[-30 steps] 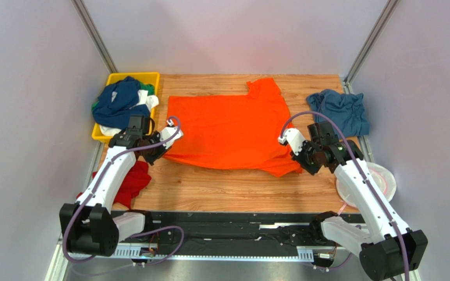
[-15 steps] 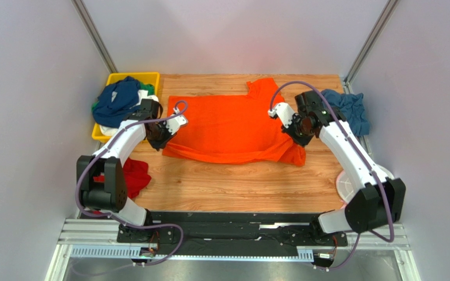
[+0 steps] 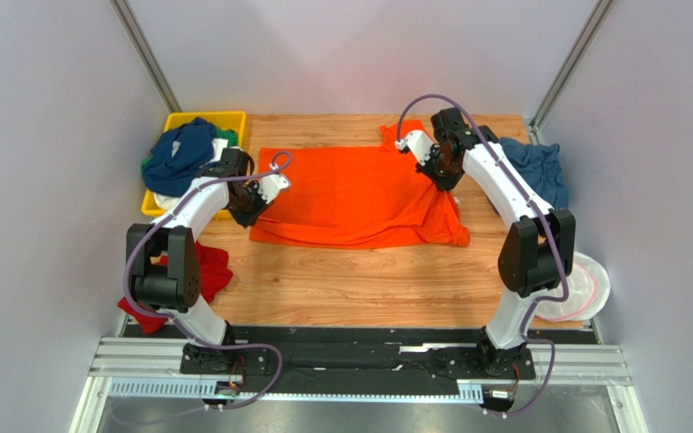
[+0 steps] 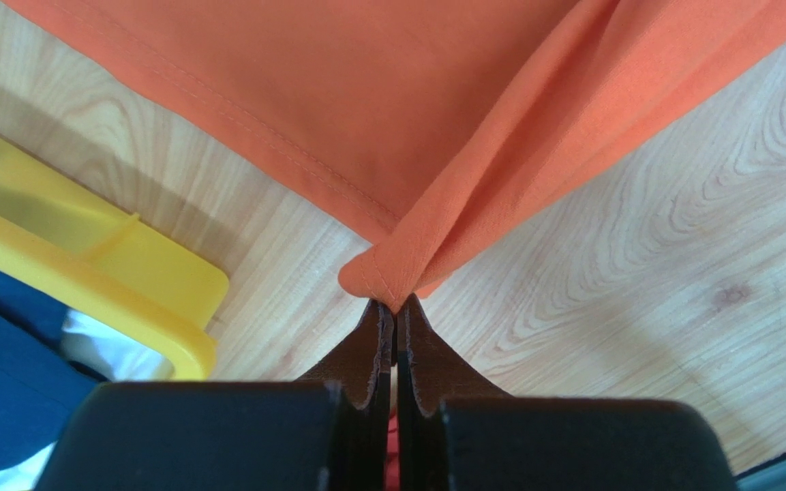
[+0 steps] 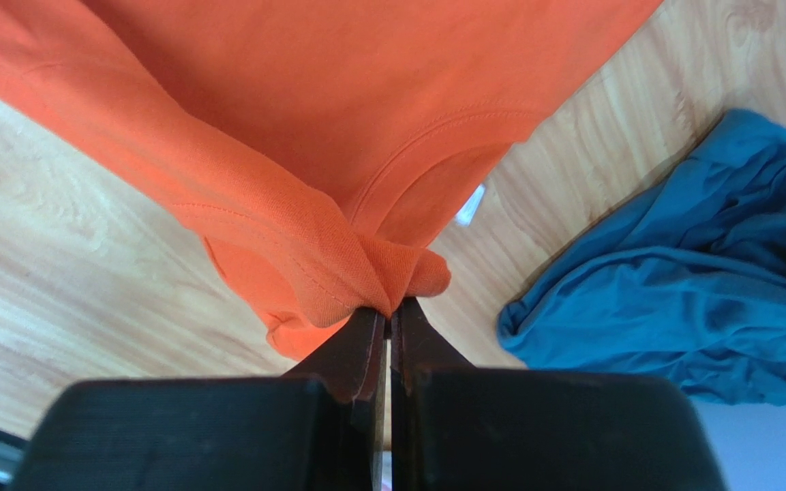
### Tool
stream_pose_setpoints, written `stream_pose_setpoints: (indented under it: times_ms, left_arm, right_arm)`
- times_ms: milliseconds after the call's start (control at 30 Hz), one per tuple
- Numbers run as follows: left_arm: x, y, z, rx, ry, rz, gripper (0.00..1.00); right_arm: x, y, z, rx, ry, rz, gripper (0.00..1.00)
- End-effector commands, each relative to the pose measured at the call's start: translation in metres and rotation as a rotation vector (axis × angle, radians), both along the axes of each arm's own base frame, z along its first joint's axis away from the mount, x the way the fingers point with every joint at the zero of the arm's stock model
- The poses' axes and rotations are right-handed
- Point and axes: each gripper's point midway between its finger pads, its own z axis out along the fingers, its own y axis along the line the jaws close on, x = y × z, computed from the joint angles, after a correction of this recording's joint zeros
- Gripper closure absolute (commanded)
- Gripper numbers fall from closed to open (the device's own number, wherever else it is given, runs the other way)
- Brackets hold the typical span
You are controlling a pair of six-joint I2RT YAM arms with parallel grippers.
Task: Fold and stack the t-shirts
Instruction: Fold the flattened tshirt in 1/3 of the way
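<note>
Surface: wooden table [image 3: 368, 289] between pale grey walls, with a yellow tray [image 3: 232, 117] at its far left corner.
Orange t-shirt [image 3: 350, 194]: lies across the middle of the table; both held corners are raised, so the cloth doubles partly toward the far side.
Left gripper [image 4: 395, 312]: fingers are pressed together on a folded corner of the orange hem, near the tray.
Right gripper [image 5: 388, 317]: fingers are pinched on a bunched fold with a stitched hem, close to the collar.
Step in hand: judged to be folding the near half over the far half. Carry both corners at equal height and pace. Hold the cloth taut between them. Lay edge on edge before you release.
Hazard: steel-blue t-shirt [image 3: 532, 171] lies just right of the right gripper; steer the orange cloth clear of it.
Writing: none legible. The small pale neck tag [image 5: 472, 203] is too small to read.
</note>
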Motion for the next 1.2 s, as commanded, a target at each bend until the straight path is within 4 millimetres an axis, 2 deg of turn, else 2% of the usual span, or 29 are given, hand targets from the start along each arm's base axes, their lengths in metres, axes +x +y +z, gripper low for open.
stream_pose_setpoints:
  times_ms: [0, 167, 300, 500, 633, 733, 867, 1167]
  left_arm:
    - [0.017, -0.002, 0.016, -0.015, -0.049, 0.006, 1.00]
    - [0.016, 0.002, 0.017, 0.005, -0.052, 0.014, 1.00]
    - [0.013, 0.006, 0.020, 0.017, -0.065, 0.034, 1.00]
    - [0.004, 0.009, 0.034, 0.021, -0.102, 0.057, 1.00]
    - [-0.002, 0.008, 0.043, 0.014, -0.111, 0.059, 1.00]
    - [-0.003, 0.008, 0.049, 0.010, -0.123, 0.058, 1.00]
    - [-0.003, 0.011, 0.047, 0.030, -0.112, 0.061, 1.00]
    - [0.009, 0.013, 0.031, 0.051, -0.080, 0.064, 1.00]
  right_arm:
    - [0.030, 0.004, 0.011, -0.012, -0.049, 0.010, 1.00]
    - [0.047, 0.009, 0.006, -0.017, -0.050, 0.011, 1.00]
    - [0.055, 0.010, -0.010, -0.025, -0.025, 0.008, 1.00]
    - [0.061, 0.011, -0.034, -0.038, 0.005, 0.008, 1.00]
    - [0.059, 0.011, -0.043, -0.041, 0.018, 0.007, 1.00]
    - [0.062, 0.004, -0.043, -0.071, 0.007, -0.007, 1.00]
    - [0.064, 0.003, -0.042, -0.072, -0.003, -0.009, 1.00]
    - [0.068, -0.014, -0.044, -0.100, -0.005, -0.035, 1.00]
